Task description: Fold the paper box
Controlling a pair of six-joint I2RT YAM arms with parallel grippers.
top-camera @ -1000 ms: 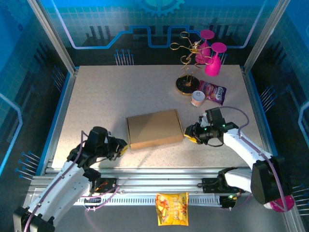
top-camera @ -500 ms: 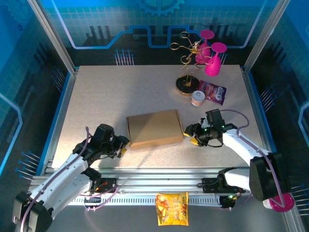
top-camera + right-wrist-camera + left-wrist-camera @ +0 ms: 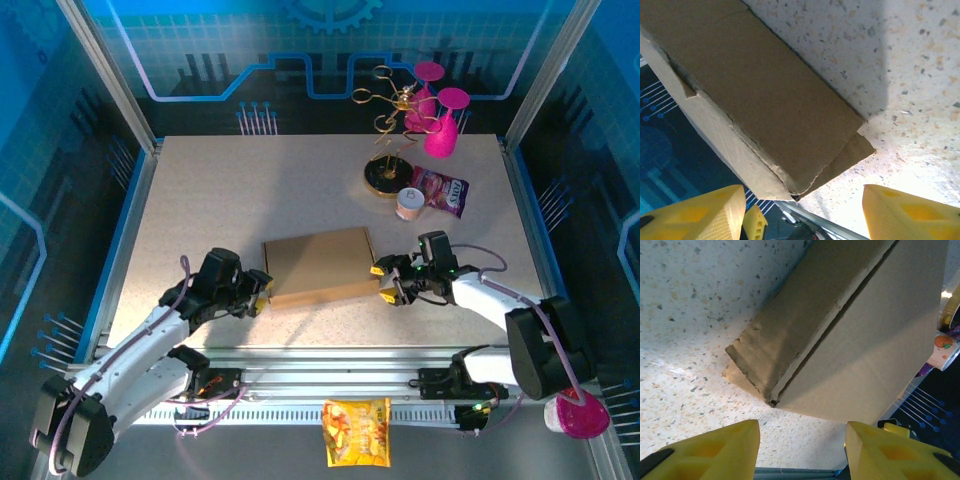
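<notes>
Left fingers (image 3: pixel 710 450) sitting spread wide, gripping nothing, facing the near-left corner of the paper box (image 3: pixel 320 265) | right fingers (image 3: pixel 690 215) also gaping and empty, flanking the near-right corner | paper box lying flat and closed mid-tabletop (image 3: pixel 220 200) between both arms | bottom flap poking out at the right corner, edges looking ragged

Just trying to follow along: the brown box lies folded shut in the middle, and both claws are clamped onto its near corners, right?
Not clamped. The paper box does lie folded shut in the middle, but the left claw and right claw are both open, each with a near corner just ahead of it. The two wrist views show it.
</notes>
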